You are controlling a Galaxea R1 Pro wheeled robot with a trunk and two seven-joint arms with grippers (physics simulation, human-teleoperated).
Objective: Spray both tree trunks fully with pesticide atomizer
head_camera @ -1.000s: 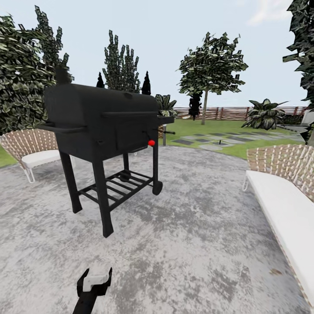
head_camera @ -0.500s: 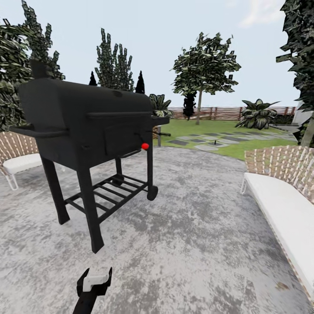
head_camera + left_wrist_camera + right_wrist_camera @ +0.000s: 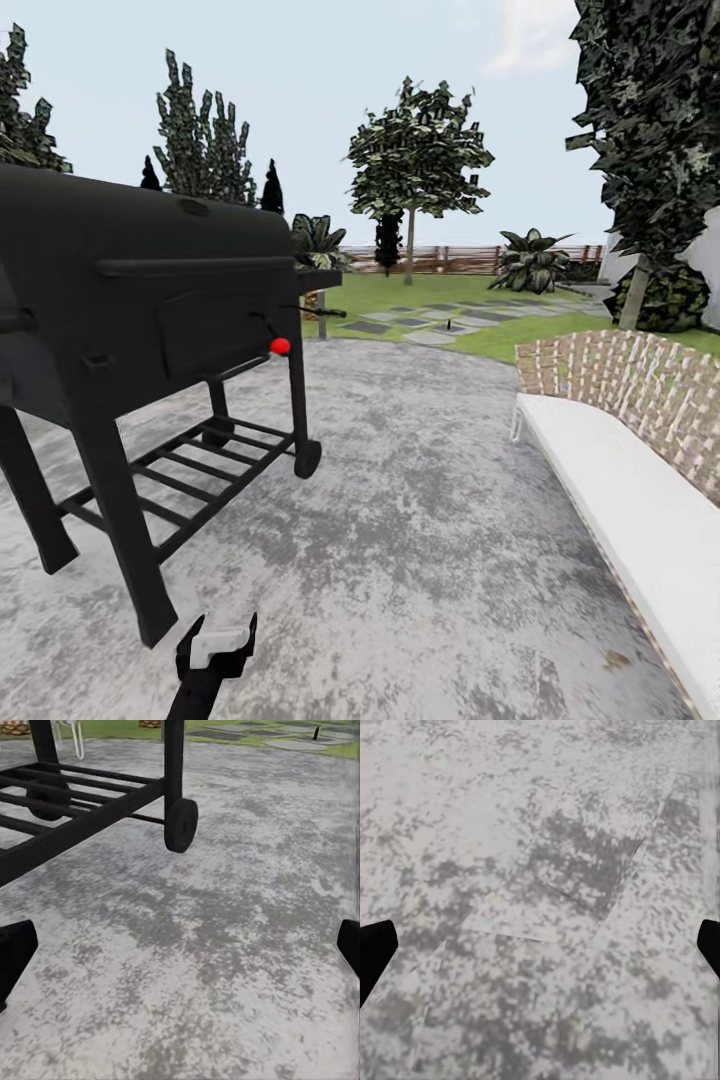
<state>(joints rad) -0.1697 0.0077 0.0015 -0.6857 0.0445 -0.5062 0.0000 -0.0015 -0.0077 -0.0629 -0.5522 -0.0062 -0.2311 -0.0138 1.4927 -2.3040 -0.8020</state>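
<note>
Patio (image 3: 430, 500) between grill (image 3: 150, 300) and bench (image 3: 620, 480); both hands (image 3: 180, 945) (image 3: 540, 945) spread, empty.

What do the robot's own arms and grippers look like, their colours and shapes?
In the head view the left arm is a slim black limb ending in a forked black bracket that cradles a white block. In the wrist views, the left gripper and right gripper each show two plain black, blunt fingertips. No cables or markings are visible.
</note>
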